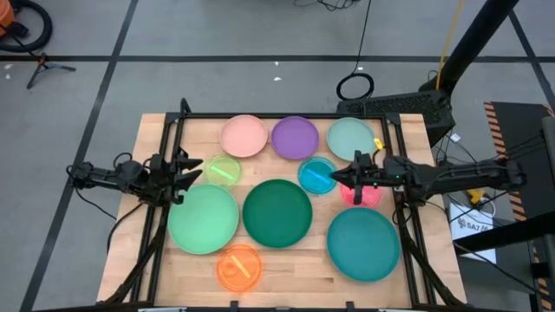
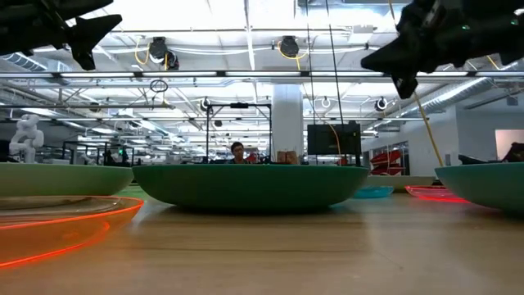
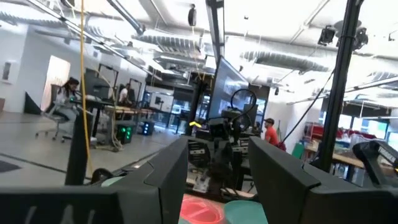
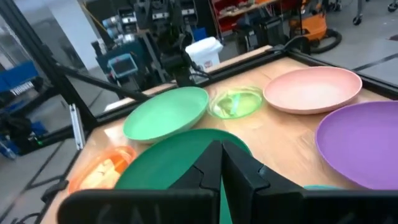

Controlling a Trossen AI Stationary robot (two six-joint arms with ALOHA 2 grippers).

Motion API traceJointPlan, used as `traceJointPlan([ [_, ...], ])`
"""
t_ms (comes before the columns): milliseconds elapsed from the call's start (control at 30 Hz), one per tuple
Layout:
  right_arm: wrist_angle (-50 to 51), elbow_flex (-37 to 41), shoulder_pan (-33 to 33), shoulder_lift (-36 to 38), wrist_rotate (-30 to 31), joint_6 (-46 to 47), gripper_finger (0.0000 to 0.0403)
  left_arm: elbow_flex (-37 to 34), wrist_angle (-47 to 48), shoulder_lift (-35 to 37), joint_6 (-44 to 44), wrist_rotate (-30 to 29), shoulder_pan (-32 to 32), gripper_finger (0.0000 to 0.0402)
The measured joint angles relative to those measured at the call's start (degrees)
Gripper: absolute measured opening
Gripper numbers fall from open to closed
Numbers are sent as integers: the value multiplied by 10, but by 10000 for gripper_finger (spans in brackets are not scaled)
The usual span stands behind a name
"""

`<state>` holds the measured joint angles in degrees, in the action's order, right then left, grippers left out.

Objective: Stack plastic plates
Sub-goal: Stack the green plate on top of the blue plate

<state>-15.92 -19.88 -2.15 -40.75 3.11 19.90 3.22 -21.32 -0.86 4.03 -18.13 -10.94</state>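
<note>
The surface (image 1: 286,260) is showing pale wood with a fine grain and a soft sheen. Around the dark green plate (image 1: 277,212), the light green plate (image 1: 203,218) and teal plate (image 1: 363,244) are looking like matt opaque plastic, as are the pink plate (image 1: 244,136) and purple plate (image 1: 295,137) beyond it. The orange plate (image 1: 238,266), just beside it, is showing clear glossy plastic, like the yellow-green plate (image 1: 222,170). The left claw (image 1: 188,171) and right claw (image 1: 349,177) are looking like dark matt plastic.

Bright overhead ceiling lights (image 2: 246,12) glare; wrist views slightly soft.
</note>
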Motion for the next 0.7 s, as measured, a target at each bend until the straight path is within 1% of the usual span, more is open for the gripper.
traceJointPlan([
  [100, -1, -31, 0, -42, -1, -5, 6, 0, 0, 0, 30, 0, 0, 173],
  [167, 2, -50, 0, -70, -3, -9, 6, 0, 0, 0, 34, 0, 0, 173],
  [333, 41, -110, 0, -134, -3, -11, 6, 0, -37, 0, -9, 1, 0, 173],
  [400, 73, -135, 0, -156, -4, -7, 6, 12, -27, 0, -39, 1, 0, 173],
  [467, 111, -162, 0, -177, -11, 9, 6, 32, 4, 0, -76, 1, 0, 173],
  [567, 166, -198, 0, -207, -36, 49, 6, 63, 88, 0, -133, 1, 0, 173],
  [633, 203, -219, 0, -224, -60, 100, 6, 83, 142, 0, -167, 1, 0, 173],
  [700, 239, -239, 0, -240, -91, 160, 6, 98, 175, 0, -199, 0, 0, 173],
])
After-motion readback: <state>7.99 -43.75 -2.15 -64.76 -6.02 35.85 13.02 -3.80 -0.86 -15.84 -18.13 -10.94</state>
